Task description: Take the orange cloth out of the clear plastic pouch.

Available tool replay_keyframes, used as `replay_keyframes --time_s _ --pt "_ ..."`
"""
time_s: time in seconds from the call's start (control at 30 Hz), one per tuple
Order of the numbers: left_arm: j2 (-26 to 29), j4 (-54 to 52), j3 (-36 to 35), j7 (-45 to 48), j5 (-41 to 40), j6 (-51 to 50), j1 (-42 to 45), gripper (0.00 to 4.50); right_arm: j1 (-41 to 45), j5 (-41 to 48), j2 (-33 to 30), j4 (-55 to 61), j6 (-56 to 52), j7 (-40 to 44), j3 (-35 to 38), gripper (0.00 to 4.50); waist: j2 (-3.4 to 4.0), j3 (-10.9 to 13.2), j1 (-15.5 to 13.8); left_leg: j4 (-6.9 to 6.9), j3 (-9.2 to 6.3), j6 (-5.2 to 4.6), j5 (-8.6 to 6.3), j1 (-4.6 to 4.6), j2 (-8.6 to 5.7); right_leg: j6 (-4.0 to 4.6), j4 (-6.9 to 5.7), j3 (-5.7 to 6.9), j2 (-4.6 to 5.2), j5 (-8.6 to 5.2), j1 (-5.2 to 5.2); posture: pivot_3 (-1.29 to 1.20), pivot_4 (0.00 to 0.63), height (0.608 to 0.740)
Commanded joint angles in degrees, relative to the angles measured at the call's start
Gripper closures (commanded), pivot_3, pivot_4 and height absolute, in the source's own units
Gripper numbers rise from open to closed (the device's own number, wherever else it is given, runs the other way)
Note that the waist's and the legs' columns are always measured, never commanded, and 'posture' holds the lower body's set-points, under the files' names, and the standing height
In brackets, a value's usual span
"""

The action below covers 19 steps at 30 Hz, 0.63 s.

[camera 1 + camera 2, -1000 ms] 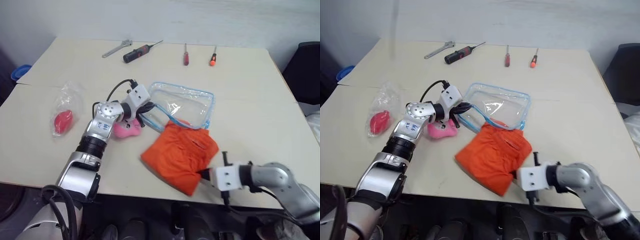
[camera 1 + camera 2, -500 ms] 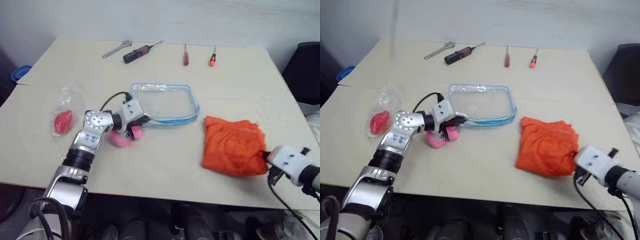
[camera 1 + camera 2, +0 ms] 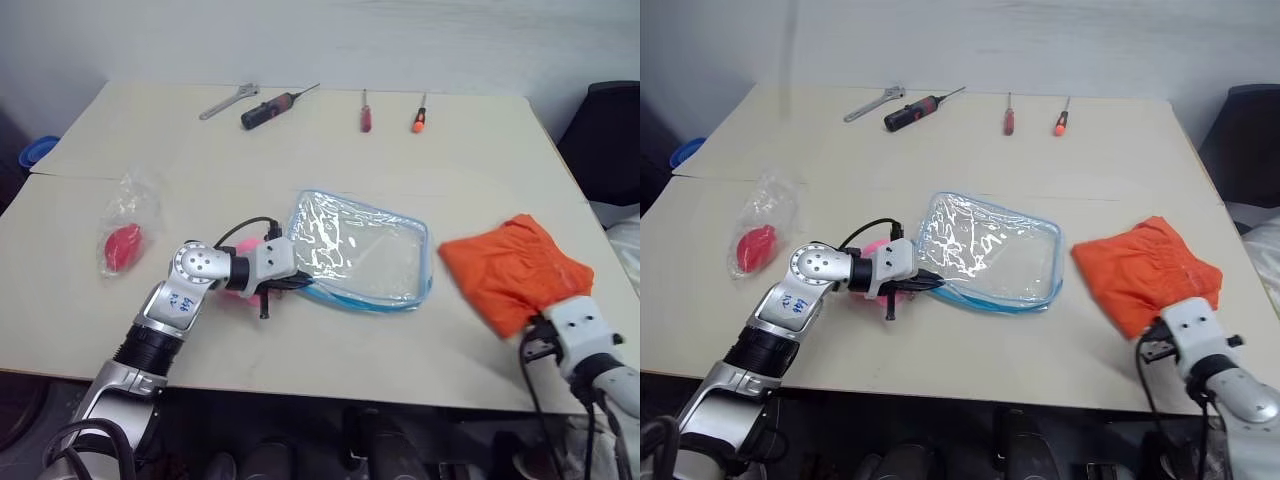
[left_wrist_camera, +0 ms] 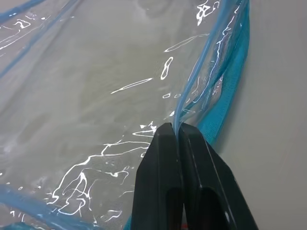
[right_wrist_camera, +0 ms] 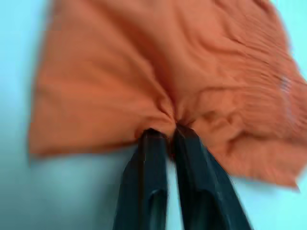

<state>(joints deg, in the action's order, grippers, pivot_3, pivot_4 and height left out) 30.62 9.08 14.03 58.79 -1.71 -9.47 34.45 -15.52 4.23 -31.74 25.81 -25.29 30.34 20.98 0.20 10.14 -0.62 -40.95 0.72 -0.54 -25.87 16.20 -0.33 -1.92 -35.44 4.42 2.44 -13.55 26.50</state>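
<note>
Orange cloth [image 3: 515, 273] lies on worktop [image 3: 330, 150] right of the empty clear plastic pouch [image 3: 362, 260], fully out. Right end effector [image 5: 167, 135] pinches a bunched fold; left end effector [image 4: 176, 128] clamps pouch trim. Cloth looks soft, light; film slippery, so grip edges.

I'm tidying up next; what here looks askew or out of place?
The clear plastic pouch lies skewed, one corner pinched in the left gripper. The orange cloth is bunched at the table's right edge, pinched by the right gripper.
</note>
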Motion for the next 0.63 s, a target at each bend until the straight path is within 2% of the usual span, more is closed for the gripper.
replay_keyframes --time_s 0.03,0.07,0.2,0.3,0.37,0.5,0.63 --pt "-0.7 -2.3 -2.2 -1.3 -2.3 -4.6 0.6 4.01 0.4 3.8 -1.8 4.6 -1.8 3.0 0.6 2.81 0.0 0.0 -0.1 0.0 -0.01 0.0 0.0 0.01 0.0 0.0 -0.01 0.0 0.0 0.0 0.0 0.0 0.15 0.74" --pt "-0.8 -2.6 -2.7 -1.3 -2.9 -5.7 0.7 3.88 0.4 4.5 -2.5 5.0 -2.4 3.6 0.9 2.57 0.0 0.0 -0.1 0.0 -0.02 -0.01 0.0 0.01 0.0 0.0 -0.02 0.0 0.0 0.0 0.0 0.0 0.15 0.74" --pt "1.5 -6.7 -5.6 0.8 -7.0 -10.1 -0.6 2.63 -3.0 8.5 -8.1 6.0 -3.5 10.3 6.2 1.17 -0.01 0.0 -0.5 0.02 -0.08 -0.06 -0.02 0.06 -0.01 0.0 -0.07 0.03 0.0 0.0 0.04 0.0 0.15 0.74" --pt "6.3 -10.3 -11.5 4.5 -14.1 -17.8 -1.7 1.72 -7.5 16.3 -12.2 6.2 -5.6 19.4 16.0 0.12 -0.01 0.0 -0.5 0.06 -0.08 -0.11 -0.05 0.04 0.0 0.0 -0.05 0.02 0.0 0.0 0.02 0.0 0.15 0.74" --pt "9.5 -11.7 -14.1 6.8 -17.3 -20.5 -2.4 1.19 -10.0 20.2 -14.1 5.5 -7.2 24.1 21.4 0.0 0.02 0.0 -0.6 0.07 -0.07 -0.13 -0.06 0.06 0.0 0.0 -0.04 0.01 -0.01 0.0 0.04 0.0 0.15 0.74" --pt "20.5 -9.1 -21.0 13.6 -21.0 -21.9 -4.6 1.19 -15.0 28.7 -18.0 -1.8 -12.3 34.4 36.2 0.0 -0.04 0.1 -0.5 0.12 -0.08 -0.18 -0.09 0.01 0.02 0.02 0.21 0.0 -0.02 -0.02 -0.03 0.0 0.15 0.74" --pt "27.0 -5.3 -24.3 16.9 -20.7 -18.0 -7.7 1.19 -13.3 32.4 -19.7 -7.2 -15.1 34.8 41.1 0.0 -0.07 0.1 -0.6 0.23 -0.1 -0.23 -0.12 -0.03 0.03 0.03 0.35 -0.01 0.0 -0.02 -0.07 0.0 0.15 0.74"
